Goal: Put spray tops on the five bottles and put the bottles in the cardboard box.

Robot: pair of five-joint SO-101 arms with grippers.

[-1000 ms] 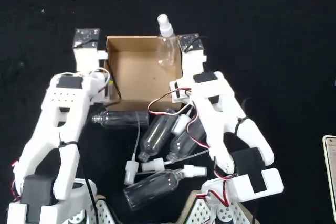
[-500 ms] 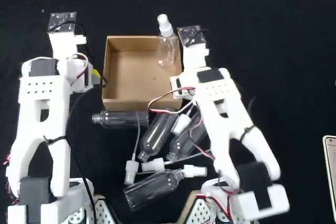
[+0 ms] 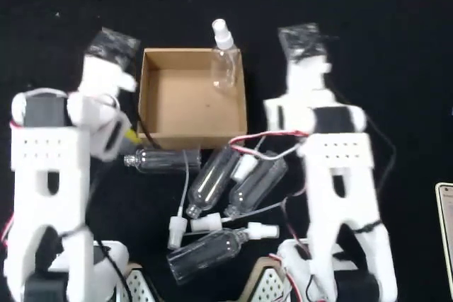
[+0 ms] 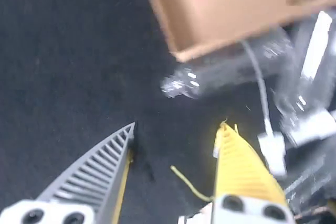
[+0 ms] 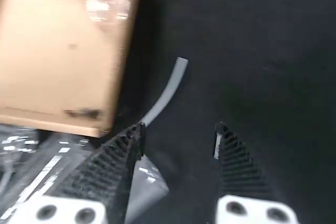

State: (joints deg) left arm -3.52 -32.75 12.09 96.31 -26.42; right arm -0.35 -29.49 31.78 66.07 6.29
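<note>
The cardboard box (image 3: 161, 134) sits open at the middle of the black table. A clear bottle with a white spray top (image 3: 224, 58) stands in its far right corner. Three capless bottles (image 3: 161, 160), (image 3: 212, 178), (image 3: 255, 185) lie in front of the box. A fourth bottle (image 3: 209, 249) lies nearer, with a spray top (image 3: 262, 231) at its neck. A loose spray top (image 3: 177, 230) lies beside it. My left gripper (image 4: 177, 125) is open over bare cloth, left of the box (image 4: 226, 9) and a capless bottle (image 4: 220, 74). My right gripper (image 5: 179, 127) is open, right of the box (image 5: 63, 51).
A thin dip tube (image 5: 165, 93) lies on the cloth beside the box's right wall. The left arm (image 3: 49, 146) and right arm (image 3: 340, 153) flank the pile of bottles. A pale flat object (image 3: 446, 224) lies at the table's right edge.
Both arms have swung outward from the box, the left one to the left and the right one to the right. The capped bottle stays in the box's corner.
</note>
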